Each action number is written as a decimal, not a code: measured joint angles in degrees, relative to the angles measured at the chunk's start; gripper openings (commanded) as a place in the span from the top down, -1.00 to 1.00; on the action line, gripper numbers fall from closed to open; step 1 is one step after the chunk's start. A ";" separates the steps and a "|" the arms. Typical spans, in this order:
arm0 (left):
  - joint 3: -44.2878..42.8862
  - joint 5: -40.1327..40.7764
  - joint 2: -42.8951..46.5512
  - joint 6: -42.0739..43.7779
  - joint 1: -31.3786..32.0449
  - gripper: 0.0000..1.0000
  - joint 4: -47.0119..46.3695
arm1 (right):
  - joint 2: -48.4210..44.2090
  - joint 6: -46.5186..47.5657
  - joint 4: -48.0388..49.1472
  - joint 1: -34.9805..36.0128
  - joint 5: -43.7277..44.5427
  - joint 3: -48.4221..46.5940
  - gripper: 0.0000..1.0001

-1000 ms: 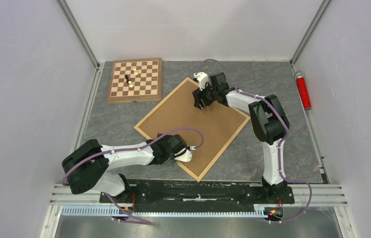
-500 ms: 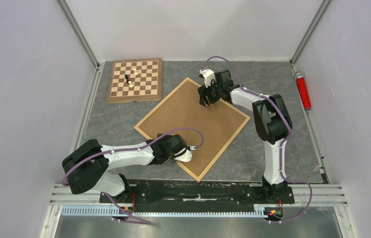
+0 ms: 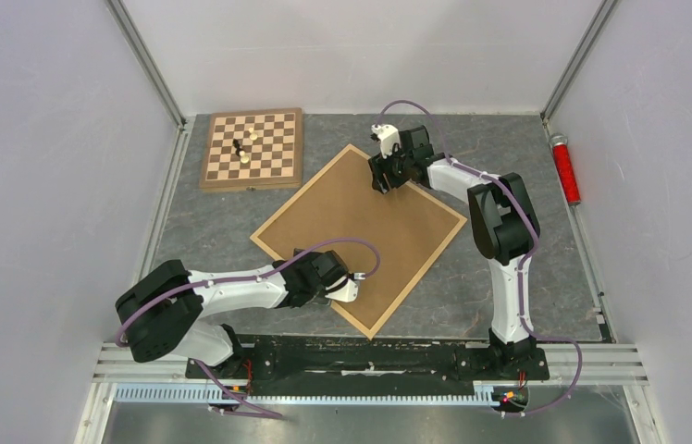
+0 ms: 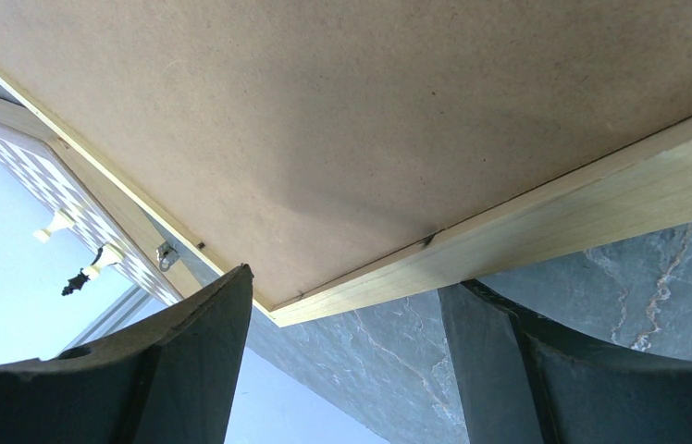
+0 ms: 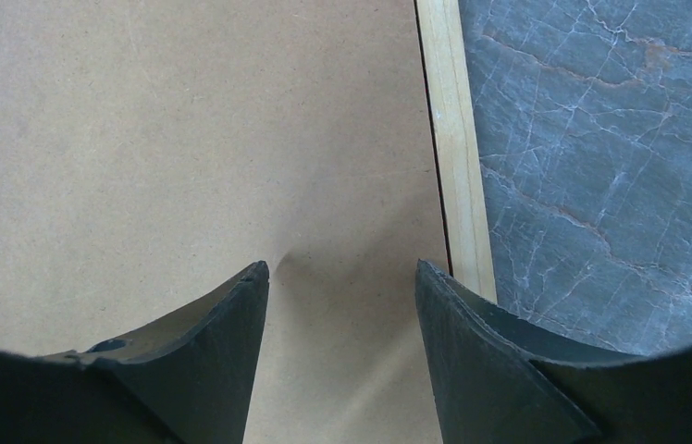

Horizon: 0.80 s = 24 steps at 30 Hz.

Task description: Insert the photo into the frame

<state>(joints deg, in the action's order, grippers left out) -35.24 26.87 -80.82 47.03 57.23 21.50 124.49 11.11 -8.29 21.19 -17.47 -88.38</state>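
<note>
The light wood frame (image 3: 417,277) lies face down as a diamond on the slate table, with the brown backing board (image 3: 361,227) set in it. The photo is hidden. My left gripper (image 3: 350,289) is open at the frame's near-left edge. In the left wrist view the gripper (image 4: 350,277) has its jaws either side of the frame's edge (image 4: 509,231), holding nothing. My right gripper (image 3: 381,185) is open over the backing board near the far corner. In the right wrist view the gripper (image 5: 341,265) hovers over the board (image 5: 185,139) beside the frame strip (image 5: 458,166).
A checkered chessboard (image 3: 253,148) with a few pieces stands at the far left, close to the frame's far corner. A red cylinder (image 3: 564,169) lies by the right wall. White walls enclose the table on three sides.
My right gripper has shifted slightly right and farther back along the frame's far-right edge. The left arm and the frame have not moved.
</note>
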 measured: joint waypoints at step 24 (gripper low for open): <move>0.00 -0.70 0.37 0.02 -0.52 -0.61 0.04 | 2.60 3.08 -7.91 0.33 -1.16 -5.14 -0.21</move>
<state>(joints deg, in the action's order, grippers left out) -35.24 26.17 -80.44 47.05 56.71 21.54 127.09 14.20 -16.21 21.52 -18.63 -93.51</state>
